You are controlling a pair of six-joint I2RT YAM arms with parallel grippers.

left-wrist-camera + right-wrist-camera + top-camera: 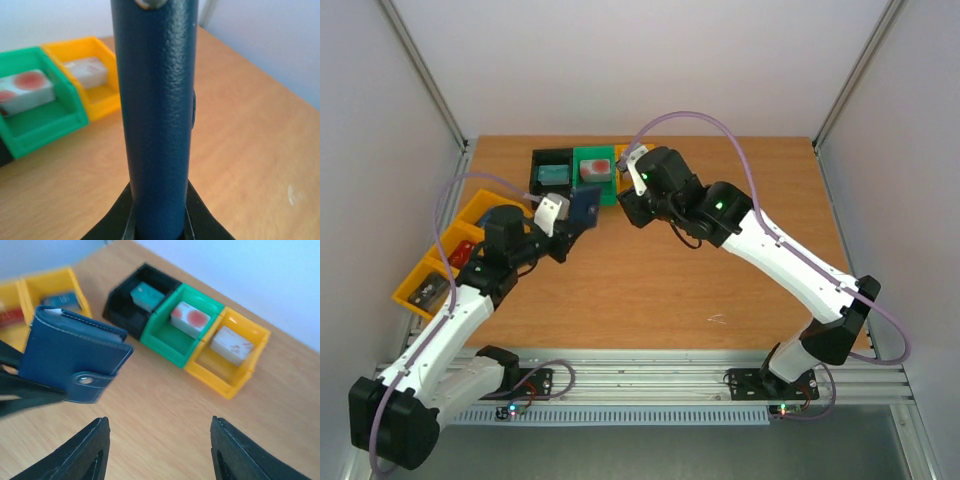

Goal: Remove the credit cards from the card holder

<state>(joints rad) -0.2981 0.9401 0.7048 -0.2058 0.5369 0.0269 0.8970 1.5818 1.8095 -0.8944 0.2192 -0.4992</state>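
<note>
The card holder [72, 355] is a dark blue wallet, folded shut with its snap tab fastened, held upright above the table. My left gripper [159, 220] is shut on its lower end, and its spine [157, 110] fills the middle of the left wrist view. From above, the card holder [585, 207] sits at the tip of the left gripper [570, 228]. My right gripper [160, 437] is open with nothing between its fingers, just right of the holder and apart from it; from above it [632, 208] hangs beside the holder. The credit cards are hidden inside the closed holder.
A black bin [125, 310], a green bin [165, 342] and a yellow bin [225, 375] stand in a row at the back, each holding a small flat block. More yellow bins [470, 215] line the left edge of the table.
</note>
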